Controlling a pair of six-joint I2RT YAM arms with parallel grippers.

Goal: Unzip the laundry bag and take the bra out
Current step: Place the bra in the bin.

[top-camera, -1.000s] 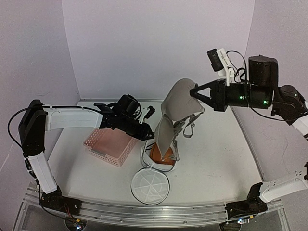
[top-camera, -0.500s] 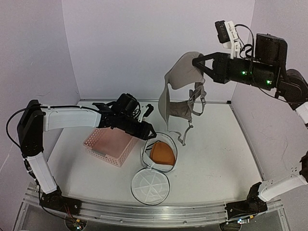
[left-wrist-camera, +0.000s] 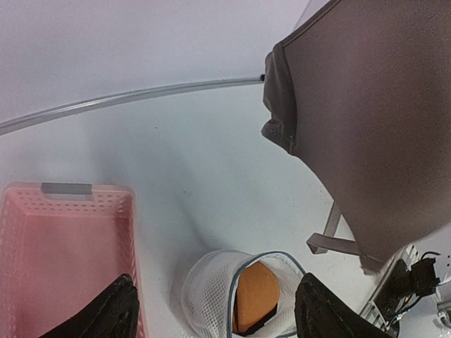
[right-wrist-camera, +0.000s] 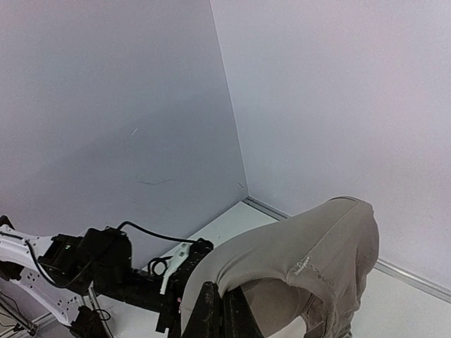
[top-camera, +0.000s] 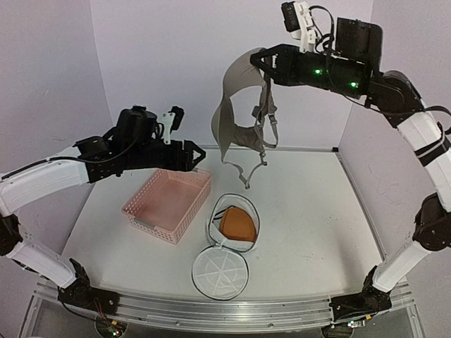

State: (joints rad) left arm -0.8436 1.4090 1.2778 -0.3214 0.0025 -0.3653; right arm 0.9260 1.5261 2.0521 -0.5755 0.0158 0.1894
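The laundry bag (top-camera: 213,227) lies on the table with its mouth open, its round lid (top-camera: 220,272) flat in front. An orange padded bra (top-camera: 238,224) sits inside it. My right gripper (top-camera: 261,60) is high near the back wall, shut on the edge of a taupe bra (top-camera: 236,113) that hangs free with its straps dangling. My left gripper (top-camera: 199,158) is open and empty, above the far corner of the basket. In the left wrist view the laundry bag (left-wrist-camera: 211,296) and orange bra (left-wrist-camera: 255,296) show between the spread fingers (left-wrist-camera: 113,310), and the taupe bra (left-wrist-camera: 366,127) hangs at right.
A pink lattice basket (top-camera: 169,204) stands left of the bag, and shows as a basket (left-wrist-camera: 63,253) under my left gripper (left-wrist-camera: 218,320). In the right wrist view the taupe bra (right-wrist-camera: 303,253) drapes from my right gripper (right-wrist-camera: 224,310), with the left arm (right-wrist-camera: 106,267) below.
My right gripper has lifted the taupe bra up and leftwards, clear of the bag. My left gripper opened, left the bag's rim and drew back up to the left.
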